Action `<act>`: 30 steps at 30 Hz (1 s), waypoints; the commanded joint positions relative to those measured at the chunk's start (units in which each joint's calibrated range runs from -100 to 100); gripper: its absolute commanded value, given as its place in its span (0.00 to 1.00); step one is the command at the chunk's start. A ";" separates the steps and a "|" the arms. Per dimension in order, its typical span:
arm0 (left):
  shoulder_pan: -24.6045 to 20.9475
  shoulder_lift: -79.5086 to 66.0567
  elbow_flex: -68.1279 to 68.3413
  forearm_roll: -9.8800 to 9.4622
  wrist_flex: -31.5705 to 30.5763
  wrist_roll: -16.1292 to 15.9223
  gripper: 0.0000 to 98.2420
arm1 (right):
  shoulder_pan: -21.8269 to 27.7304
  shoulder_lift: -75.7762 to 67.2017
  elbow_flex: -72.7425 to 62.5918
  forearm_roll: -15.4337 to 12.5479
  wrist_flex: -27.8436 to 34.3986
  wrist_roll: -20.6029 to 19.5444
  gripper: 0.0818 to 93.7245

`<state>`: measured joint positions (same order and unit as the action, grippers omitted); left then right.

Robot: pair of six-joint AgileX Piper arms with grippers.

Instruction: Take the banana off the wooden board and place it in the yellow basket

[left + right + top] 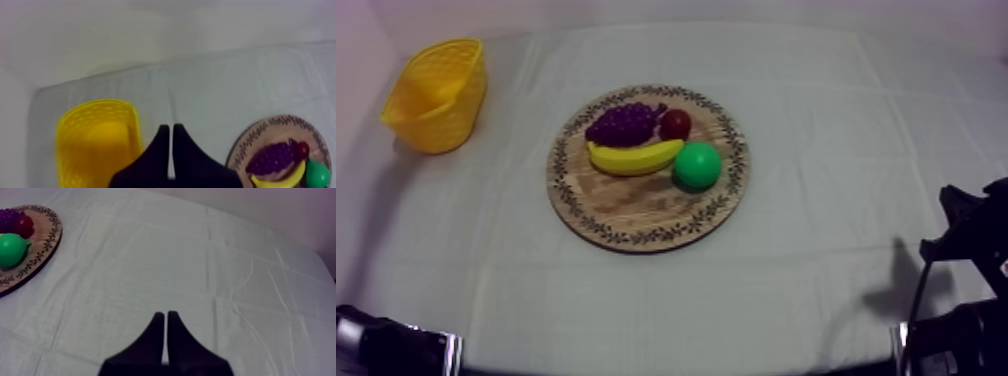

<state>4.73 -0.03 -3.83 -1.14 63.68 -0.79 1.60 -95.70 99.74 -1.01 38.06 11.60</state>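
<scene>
Right now the banana (633, 158) lies on the board (636, 215) (grapes (624, 124) just beside it), the basket (436, 95) well apart; my left gripper (170, 131) and right gripper (165, 317) are pinched together, empty.

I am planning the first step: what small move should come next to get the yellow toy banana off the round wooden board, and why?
Probably open the left gripper and reach it toward the yellow toy banana. That gripper is shut on nothing, the banana lies untouched on the round wooden board, and the yellow basket stands at that arm's side.
</scene>
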 commanded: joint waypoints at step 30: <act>21.12 -5.89 17.08 3.08 2.61 -13.84 0.00 | 0.01 0.03 0.04 0.01 0.01 0.00 0.00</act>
<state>25.35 -6.22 13.18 1.97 66.29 -13.23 1.60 -95.70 99.74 -1.01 38.06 11.60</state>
